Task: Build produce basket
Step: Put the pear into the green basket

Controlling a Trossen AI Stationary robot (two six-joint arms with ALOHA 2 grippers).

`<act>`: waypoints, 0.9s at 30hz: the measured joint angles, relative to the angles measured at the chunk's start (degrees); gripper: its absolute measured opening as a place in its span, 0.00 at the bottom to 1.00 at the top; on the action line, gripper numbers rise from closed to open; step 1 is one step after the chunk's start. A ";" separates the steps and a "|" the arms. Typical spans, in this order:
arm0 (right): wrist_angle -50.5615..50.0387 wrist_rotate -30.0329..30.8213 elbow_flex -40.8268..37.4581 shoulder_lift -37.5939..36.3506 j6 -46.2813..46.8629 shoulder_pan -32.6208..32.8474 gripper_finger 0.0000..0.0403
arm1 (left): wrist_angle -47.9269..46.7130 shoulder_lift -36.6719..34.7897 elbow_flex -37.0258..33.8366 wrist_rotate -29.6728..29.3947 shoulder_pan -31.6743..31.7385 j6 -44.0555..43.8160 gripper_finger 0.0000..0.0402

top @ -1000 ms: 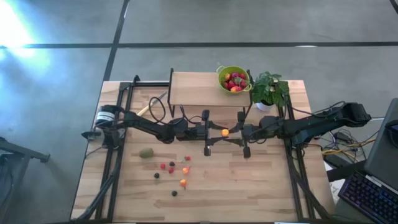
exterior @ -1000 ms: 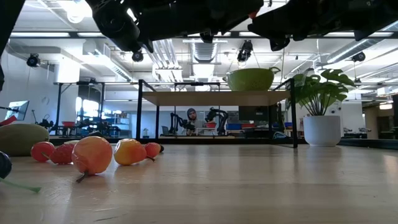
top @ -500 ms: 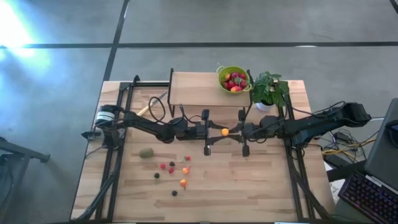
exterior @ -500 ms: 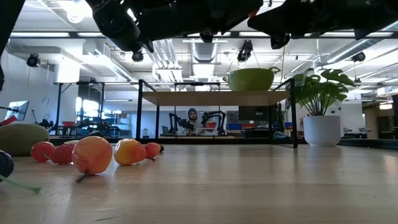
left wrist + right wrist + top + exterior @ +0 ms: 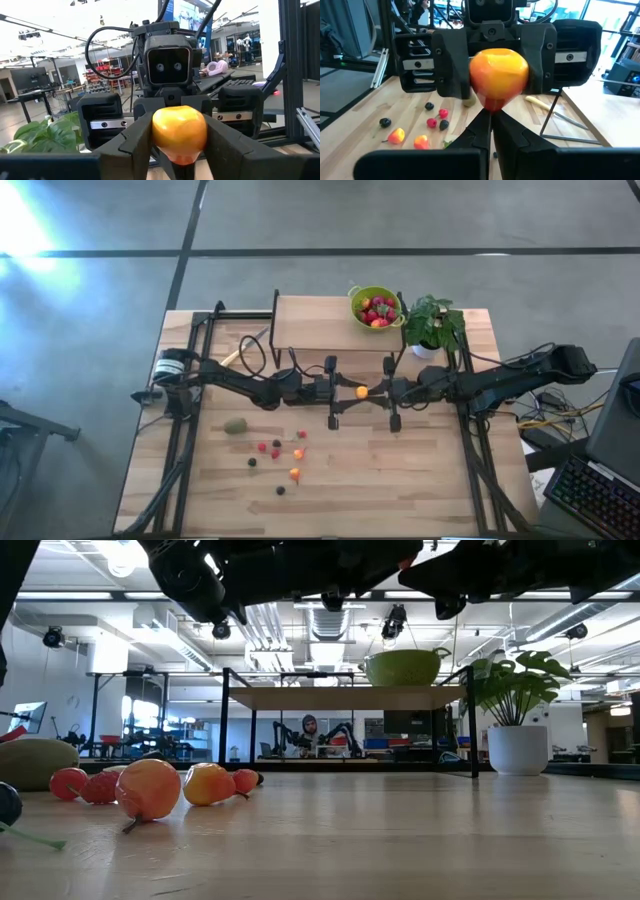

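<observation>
Change: the right gripper's fingers have closed — over the last second the orange fruit (image 5: 361,392) has stayed at the centre of the high view, with the right arm's tip edged a touch closer to it.
Left gripper (image 5: 345,392): just left of the fruit in the high view; in the left wrist view its fingers (image 5: 134,142) are on both sides of the fruit, just starting to open.
Right gripper (image 5: 378,391): just right of the fruit; in its own wrist view the two fingers (image 5: 476,131) lie nearly together under the fruit, and I cannot tell whether they grip it.
Meaning: this looks like a hand-over under way mid-air — the fruit seems not yet passed to the right arm.
Basket (image 5: 375,306): upper middle of the high view, on the raised shelf (image 5: 310,322) beside the potted plant (image 5: 432,325), already holding red fruit.
Still loose: small berries (image 5: 275,452) and the kiwi (image 5: 235,425) on the table (image 5: 420,480), lower left of centre.
</observation>
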 joint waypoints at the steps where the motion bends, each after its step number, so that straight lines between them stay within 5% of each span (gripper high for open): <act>1: 0.03 0.00 0.00 0.00 0.00 0.00 0.02 | -0.40 0.00 0.00 0.02 0.00 0.10 0.43; 11: -3.64 -0.48 0.00 -1.05 1.88 -0.02 0.02 | -3.01 -0.18 -0.07 -0.70 0.04 0.07 0.77; 19: -28.48 0.24 6.84 -10.60 5.79 -0.04 0.02 | -4.55 -0.18 -0.07 -0.68 0.04 1.21 0.79; 27: -52.31 11.59 21.28 -12.64 4.00 -1.15 0.02 | -4.94 -0.18 -0.07 -0.68 0.07 0.50 0.79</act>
